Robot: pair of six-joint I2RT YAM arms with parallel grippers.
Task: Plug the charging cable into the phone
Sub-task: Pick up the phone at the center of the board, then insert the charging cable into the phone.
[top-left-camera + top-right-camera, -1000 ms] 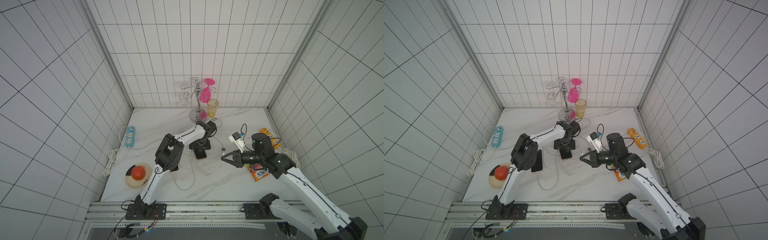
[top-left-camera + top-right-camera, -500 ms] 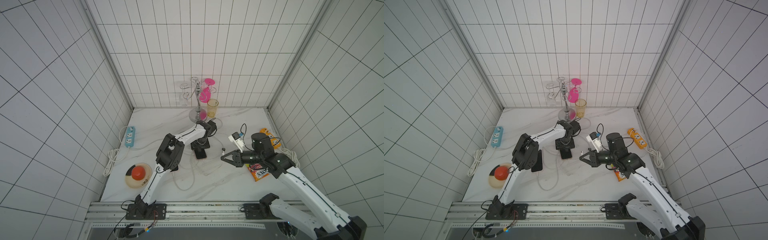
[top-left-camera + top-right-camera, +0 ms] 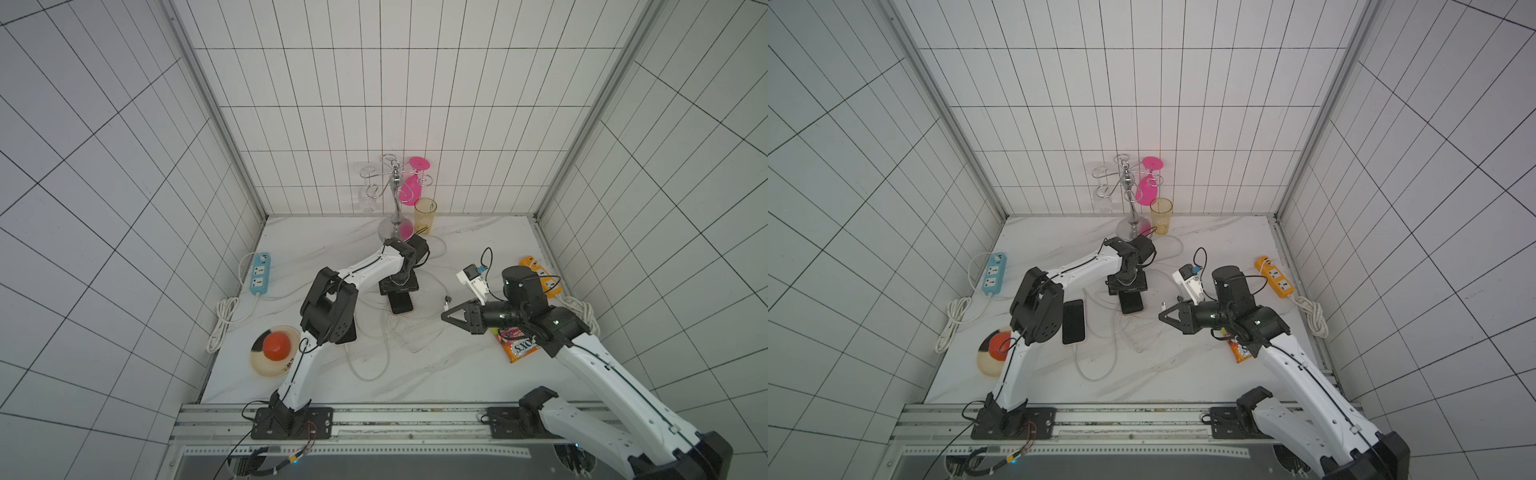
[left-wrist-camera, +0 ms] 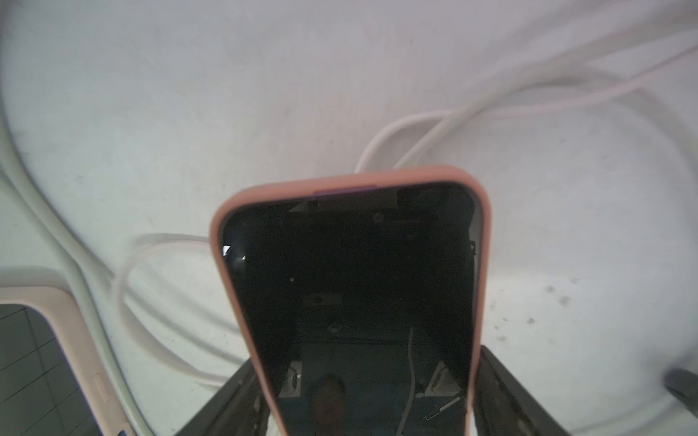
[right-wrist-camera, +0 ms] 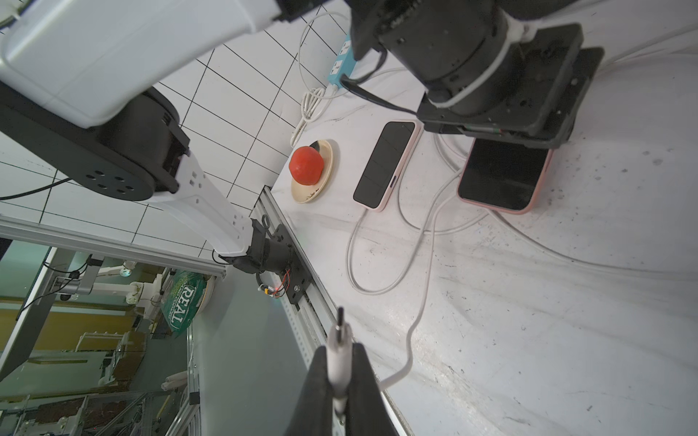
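A phone [image 3: 402, 306] in a pink case is held face up just above mid-table, also seen in the top view [image 3: 1132, 304] and wrist views [image 4: 359, 287] [image 5: 502, 175]. My left gripper [image 3: 398, 286] [image 3: 1128, 286] [image 4: 368, 396] stands over its far end, one finger against each long side of the case, shut on it. To the right, my right gripper [image 3: 444, 316] [image 3: 1161, 318] [image 5: 337, 353] hovers off the table, shut on the white plug [image 5: 337, 338] of the charging cable [image 5: 425, 279]. The plug's metal tip sticks out past the fingertips. The cable trails in loops toward the phone.
A second phone [image 3: 1073, 322] [image 5: 385, 166] in a pale case lies left of the first, a white cable in its end. Around stand a plate [image 3: 259, 363] with a red object, a blue power strip [image 3: 259, 276], an orange power strip [image 3: 1275, 277], a snack packet [image 3: 517, 344], a glass rack [image 3: 395, 195] and a yellow cup [image 3: 424, 211].
The left gripper's jaws have drawn in against the sides of the pink-cased phone. The left arm has risen slightly, the right arm has not visibly shifted, and the right gripper still holds the plug.
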